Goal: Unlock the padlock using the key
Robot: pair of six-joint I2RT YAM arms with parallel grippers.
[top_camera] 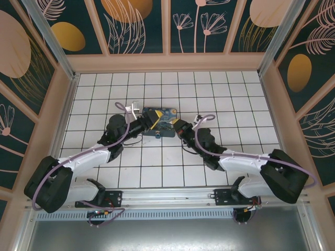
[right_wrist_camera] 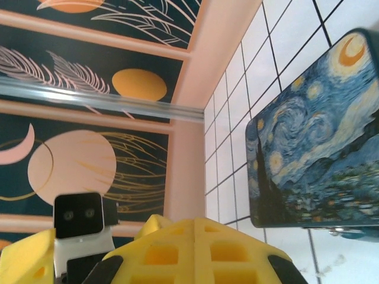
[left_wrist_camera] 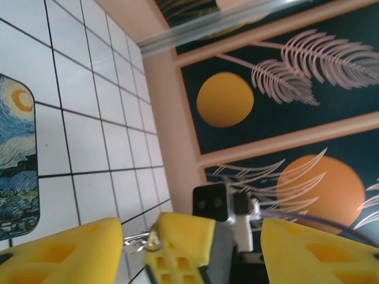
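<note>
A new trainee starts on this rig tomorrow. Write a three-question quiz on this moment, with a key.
1. True or false: the left pincer is shut.
2. In the top view, what lies on the table where the two arms meet? A: a Starry Night-printed box. B: a red bowl. C: a stack of plates.
3. What colour are the fingers of the right pincer?

Key: 1 false, it stands wide open; 2 A; 3 yellow.
</note>
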